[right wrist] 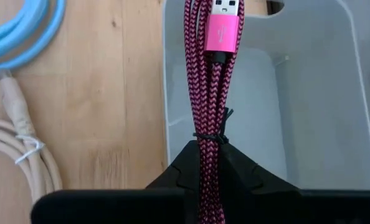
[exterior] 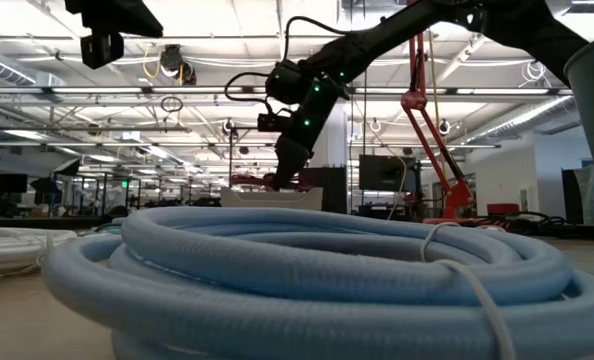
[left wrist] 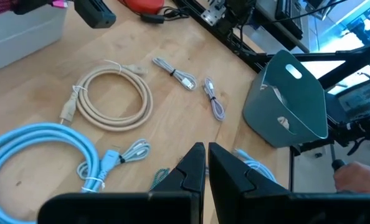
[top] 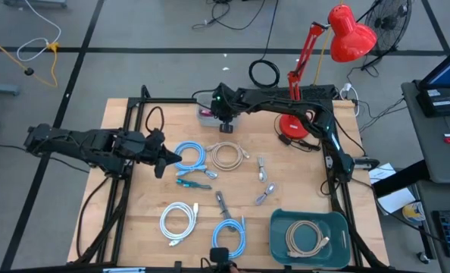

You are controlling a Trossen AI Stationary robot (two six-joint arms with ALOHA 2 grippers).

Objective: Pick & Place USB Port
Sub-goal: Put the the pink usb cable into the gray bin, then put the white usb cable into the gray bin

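Note:
A pink braided USB cable (right wrist: 208,81), tied into a long bundle, sits in my right gripper (right wrist: 208,148), which is shut on it. The gripper hangs at the table's far edge (top: 226,125) over a translucent white bin (right wrist: 316,93), also seen in the high view (top: 207,117). My left gripper (top: 172,159) is shut and holds nothing; it hovers at the table's left, beside a light blue cable coil (top: 191,155). My right gripper pinches the bundled strands of the pink cable between its two fingers, close to the thin black tie (right wrist: 210,137). The cable lies along the fingers, which slant downward. The bundle sticks out past the fingertips, its pink plug end (right wrist: 222,28) over the bin's inside.
On the wood lie a beige coil (top: 226,155), two short grey cables (top: 263,168), a teal-ended cable (top: 192,180), a white coil (top: 178,220) and a blue coil (top: 229,233). A green bin (top: 339,227) at the near right holds a beige coil. A red lamp (top: 293,125) stands far right.

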